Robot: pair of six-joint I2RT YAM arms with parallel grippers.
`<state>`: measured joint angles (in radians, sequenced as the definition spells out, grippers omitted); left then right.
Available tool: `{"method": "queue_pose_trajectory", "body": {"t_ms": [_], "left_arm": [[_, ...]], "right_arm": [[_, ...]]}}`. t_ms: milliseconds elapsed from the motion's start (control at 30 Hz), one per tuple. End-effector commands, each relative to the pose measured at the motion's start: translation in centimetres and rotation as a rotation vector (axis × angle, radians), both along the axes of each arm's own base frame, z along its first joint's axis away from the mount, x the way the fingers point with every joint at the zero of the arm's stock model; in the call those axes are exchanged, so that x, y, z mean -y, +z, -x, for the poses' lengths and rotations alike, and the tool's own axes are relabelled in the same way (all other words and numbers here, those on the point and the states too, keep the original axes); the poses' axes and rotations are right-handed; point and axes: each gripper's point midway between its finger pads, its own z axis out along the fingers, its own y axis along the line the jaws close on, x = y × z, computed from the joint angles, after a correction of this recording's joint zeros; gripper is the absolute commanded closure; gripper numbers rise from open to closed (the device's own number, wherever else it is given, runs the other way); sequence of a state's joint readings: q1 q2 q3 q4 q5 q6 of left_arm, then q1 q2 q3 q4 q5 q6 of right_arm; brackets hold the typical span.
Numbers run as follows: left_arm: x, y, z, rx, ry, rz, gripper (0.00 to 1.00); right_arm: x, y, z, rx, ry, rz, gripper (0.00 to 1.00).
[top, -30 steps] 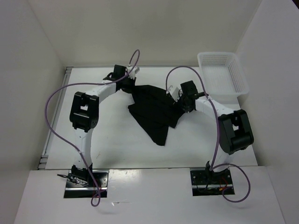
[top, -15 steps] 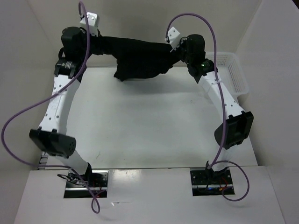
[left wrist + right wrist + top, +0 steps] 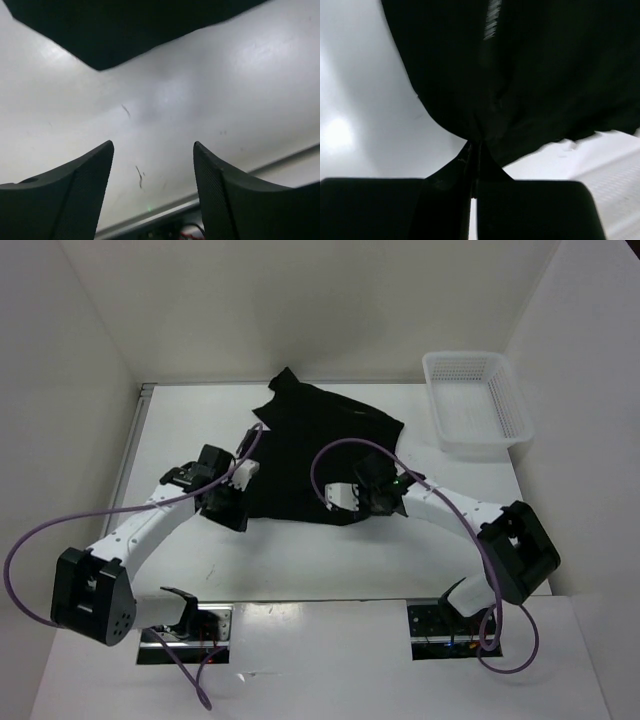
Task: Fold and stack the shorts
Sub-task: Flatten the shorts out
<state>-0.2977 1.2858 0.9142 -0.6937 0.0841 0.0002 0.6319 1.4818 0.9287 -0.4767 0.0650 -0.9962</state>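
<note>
1. The shorts (image 3: 320, 440) lie spread on the white tabletop (image 3: 300, 560), in the middle and toward the far side. They are matte black soft cloth, a broad uneven sheet with one pointed corner poking out at the far edge.
2. From above I see the cloth lying mostly flat with only faint creases. In the right wrist view the shorts (image 3: 520, 65) show a thin pale streak near the top, and I cannot tell what it is.
3. My left pincer (image 3: 230, 512) sits low at the near left corner of the cloth. In its own view the left pincer (image 3: 152, 147) stands open. Its fingers (image 3: 75, 190) are dark, curved and finely stippled, with only bare tabletop (image 3: 200, 100) between them.
4. A blunt corner of the shorts (image 3: 100, 30) lies ahead of those fingers, apart from them.
5. The tabletop there is smooth and glossy, with a soft patch of glare and a few fine dark scuffs.
6. My right pincer (image 3: 358, 508) is at the near edge of the cloth. In its own view the right pincer (image 3: 474, 150) is closed, its tapered black fingertips meeting on the hem. The cloth puckers to a point where they grip it.
7. A white plastic mesh basket (image 3: 476, 400), rectangular with rounded corners, stands at the far right of the tabletop, apart from the shorts.
</note>
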Motion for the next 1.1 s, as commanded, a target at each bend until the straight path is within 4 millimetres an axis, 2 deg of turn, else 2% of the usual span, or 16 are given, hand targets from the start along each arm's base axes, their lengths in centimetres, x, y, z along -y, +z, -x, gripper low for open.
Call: {"method": "queue_pose_trajectory", "body": {"t_ms": [0, 33, 100, 200, 233, 367, 400, 467, 533, 600, 667, 700, 800, 933, 1000, 1067], "left_arm": [[0.3, 1.9, 2.5, -0.019, -0.022, 0.054, 0.27], [0.2, 1.8, 2.8, -0.019, -0.022, 0.054, 0.27], [-0.3, 1.9, 1.8, 0.025, -0.003, 0.025, 0.24], [-0.5, 1.5, -1.3, 0.105, 0.025, -0.007, 0.22], [-0.7, 1.8, -3.0, 0.165, 0.046, -0.025, 0.22], [-0.9, -0.4, -5.5, 0.178, 0.072, -0.068, 0.21], [-1.1, -1.7, -5.8, 0.150, 0.076, -0.090, 0.21], [-1.1, -2.4, -7.1, 0.164, 0.087, -0.105, 0.21], [-1.0, -1.6, -8.6, 0.208, 0.100, -0.091, 0.21], [-2.1, -1.8, -9.5, 0.199, 0.138, -0.090, 0.22], [-2.8, -0.7, -11.2, 0.223, 0.168, -0.071, 0.24], [-3.7, -0.4, -11.2, 0.206, 0.190, -0.048, 0.25], [-4.3, -1.6, -10.7, 0.126, 0.203, -0.012, 0.29], [-3.3, -3.5, -9.3, 0.033, 0.172, 0.030, 0.38], [-3.1, -4.2, -8.9, 0.002, 0.167, 0.035, 0.40], [-2.5, -4.8, -7.5, -0.070, 0.150, 0.062, 0.40]], "right_arm": [[0.5, 1.8, 0.8, 0.048, 0.048, -0.016, 1.00], [0.7, 1.4, 1.1, 0.039, 0.048, -0.010, 1.00], [0.5, 1.4, 1.2, 0.035, 0.053, -0.017, 1.00], [0.7, 1.1, 1.1, 0.034, 0.060, 0.002, 1.00], [0.7, 1.1, 1.1, 0.034, 0.060, 0.002, 1.00], [1.3, 0.1, 1.6, 0.009, 0.063, 0.035, 1.00], [1.3, 0.1, 1.6, 0.009, 0.063, 0.035, 1.00], [1.7, -0.4, 2.2, -0.001, 0.063, 0.042, 1.00], [2.2, -0.6, 2.8, -0.010, 0.064, 0.048, 1.00], [2.4, -0.8, 3.1, -0.011, 0.064, 0.049, 1.00], [2.4, -1.1, 3.4, -0.025, 0.060, 0.043, 1.00], [2.3, -0.8, 3.4, -0.017, 0.060, 0.037, 1.00], [2.6, -1.5, 3.9, -0.038, 0.065, 0.042, 1.00], [2.4, -1.4, 3.8, -0.030, 0.065, 0.036, 1.00], [2.3, -1.3, 3.6, -0.023, 0.065, 0.031, 1.00], [2.3, -1.3, 3.6, -0.020, 0.073, 0.035, 1.00]]}}
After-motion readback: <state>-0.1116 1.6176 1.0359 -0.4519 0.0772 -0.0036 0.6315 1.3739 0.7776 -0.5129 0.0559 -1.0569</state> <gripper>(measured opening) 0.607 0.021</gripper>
